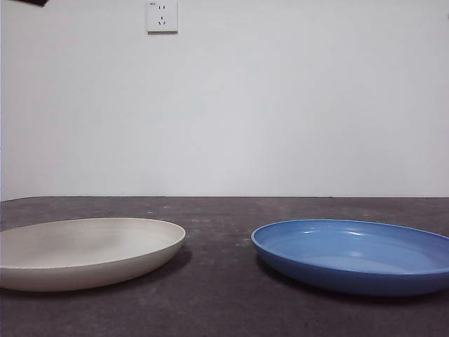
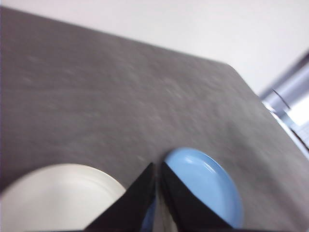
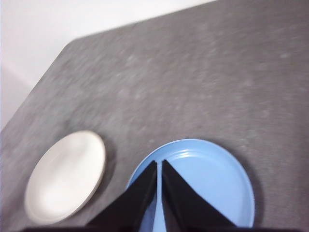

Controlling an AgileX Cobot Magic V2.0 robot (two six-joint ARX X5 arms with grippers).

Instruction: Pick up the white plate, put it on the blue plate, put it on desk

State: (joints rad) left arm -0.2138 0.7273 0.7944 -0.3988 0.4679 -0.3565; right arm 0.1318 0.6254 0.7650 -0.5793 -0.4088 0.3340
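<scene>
One white plate (image 1: 84, 251), one blue plate (image 1: 354, 254), one wall socket (image 1: 162, 16)

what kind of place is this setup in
Probably an indoor lab or test room rather than a kitchen: a dark grey-brown speckled desk holds only a matte off-white round plate and a glossy blue round plate, before a bare white wall with a wall socket.

Plain white matte wall (image 1: 280, 105) behind the broad dark grey-brown mottled counter (image 1: 217, 210). A white rectangular wall socket (image 1: 162, 16) is mounted high on the wall. In the left wrist view, a bright, blurred pale metal frame (image 2: 289, 96) lies beyond the counter's far corner.
</scene>
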